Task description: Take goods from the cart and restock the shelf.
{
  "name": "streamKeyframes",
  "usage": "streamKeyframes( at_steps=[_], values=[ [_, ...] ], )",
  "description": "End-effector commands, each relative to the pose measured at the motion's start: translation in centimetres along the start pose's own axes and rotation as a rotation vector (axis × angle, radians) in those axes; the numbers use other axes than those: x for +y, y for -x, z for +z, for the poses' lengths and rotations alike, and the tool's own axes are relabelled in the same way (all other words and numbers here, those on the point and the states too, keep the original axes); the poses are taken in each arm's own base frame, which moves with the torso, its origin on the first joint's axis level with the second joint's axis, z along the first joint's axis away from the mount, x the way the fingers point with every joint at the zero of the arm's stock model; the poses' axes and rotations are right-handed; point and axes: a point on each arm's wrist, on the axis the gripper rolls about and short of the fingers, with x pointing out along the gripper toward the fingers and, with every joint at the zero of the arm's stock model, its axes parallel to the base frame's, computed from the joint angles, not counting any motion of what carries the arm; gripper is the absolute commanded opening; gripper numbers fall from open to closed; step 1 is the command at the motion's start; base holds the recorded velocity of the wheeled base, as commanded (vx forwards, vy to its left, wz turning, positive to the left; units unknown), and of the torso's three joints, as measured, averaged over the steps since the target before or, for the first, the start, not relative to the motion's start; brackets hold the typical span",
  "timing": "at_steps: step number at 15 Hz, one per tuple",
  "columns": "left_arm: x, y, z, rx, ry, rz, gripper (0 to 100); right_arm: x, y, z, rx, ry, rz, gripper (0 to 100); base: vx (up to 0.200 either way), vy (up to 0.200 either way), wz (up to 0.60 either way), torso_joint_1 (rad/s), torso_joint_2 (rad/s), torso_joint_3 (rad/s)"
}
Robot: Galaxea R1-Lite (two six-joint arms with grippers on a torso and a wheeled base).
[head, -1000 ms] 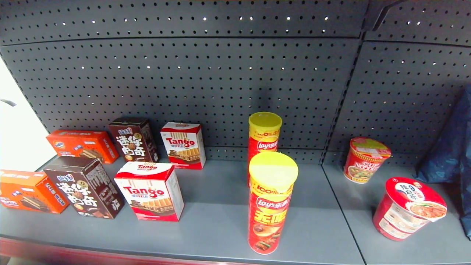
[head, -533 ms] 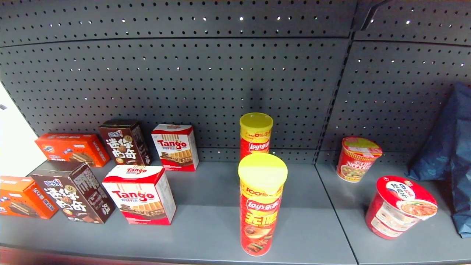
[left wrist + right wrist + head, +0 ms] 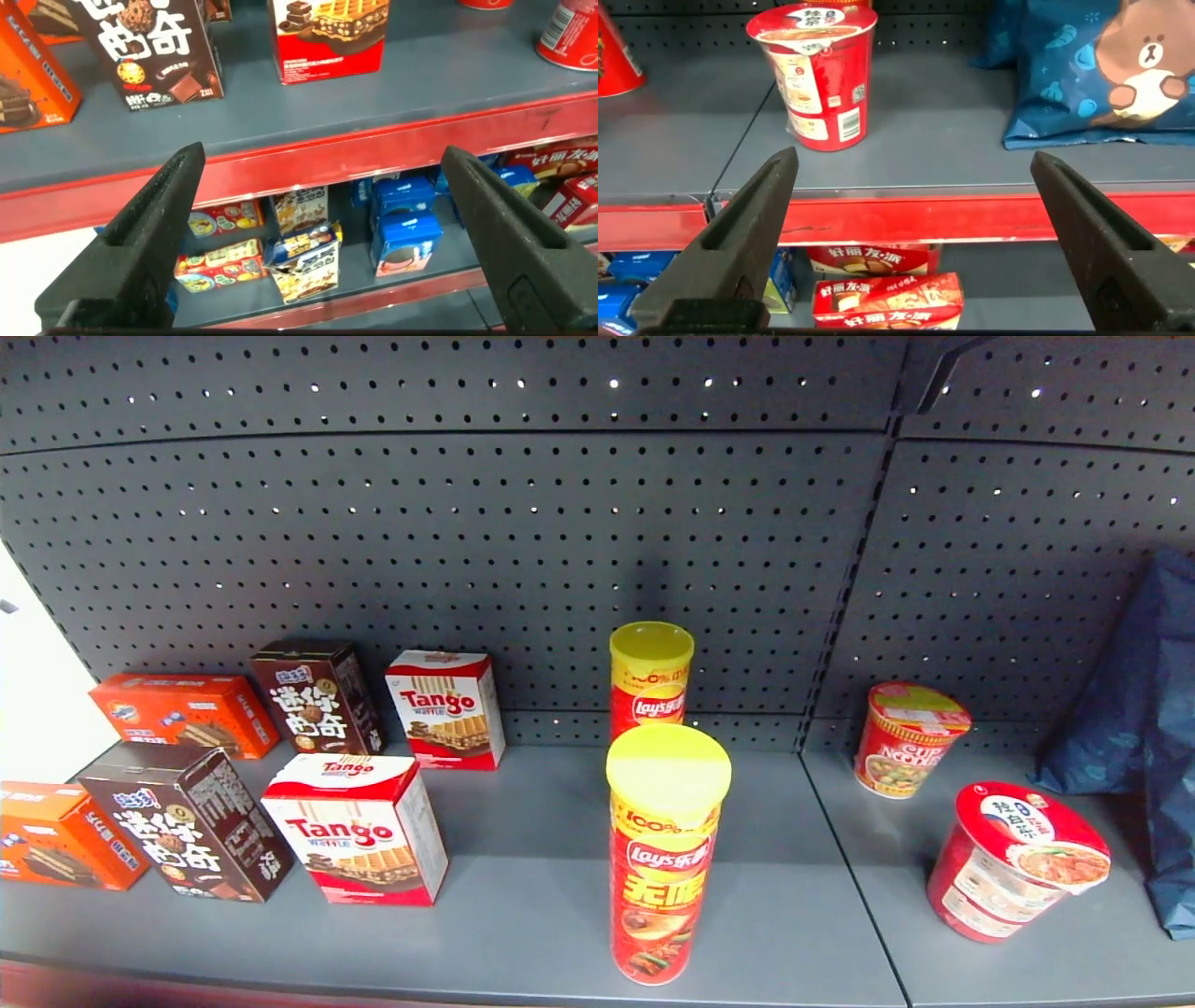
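Both jaws stand apart and empty, the left gripper (image 3: 322, 154) and right gripper (image 3: 910, 159) facing the shelf (image 3: 541, 887) front lip. Fetch goods from the cart; place them in the bare gap beside the front chip can (image 3: 666, 859)

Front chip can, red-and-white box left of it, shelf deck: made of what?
Front chip can: likely a paperboard tube with a glossy printed wrap, going by the faint sheen down its side. Its yellow lid: looks like plastic, smooth with a soft reflection. Red-and-white box: printed cardboard, crisp folded edges, semi-gloss. Shelf deck: probably painted sheet metal, matte grey, with a seam between panels.
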Motion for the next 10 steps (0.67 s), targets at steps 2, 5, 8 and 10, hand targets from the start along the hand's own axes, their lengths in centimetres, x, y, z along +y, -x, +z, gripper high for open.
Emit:
streamKeyframes(
  at_steps=[2,5,8,10],
  values=[
    [0.0,-0.03,0.0,0.005,0.001,-0.002,100,0.0,0.0,0.03,0.0,0.0,0.003,100,0.0,0.0,0.0,0.0,0.0,0.0],
    [0.0,-0.03,0.0,0.005,0.001,-0.002,100,0.01,0.0,0.03,0.0,-0.009,0.006,100,0.0,0.0,0.0,0.0,0.0,0.0],
    [0.0,-0.03,0.0,0.005,0.002,-0.004,100,0.01,0.0,0.03,0.0,-0.009,0.006,100,0.0,0.0,0.0,0.0,0.0,0.0],
    [0.0,-0.03,0.0,0.005,0.002,-0.004,100,0.01,0.0,0.03,0.0,-0.009,0.006,100,0.0,0.0,0.0,0.0,0.0,0.0]
  ],
)
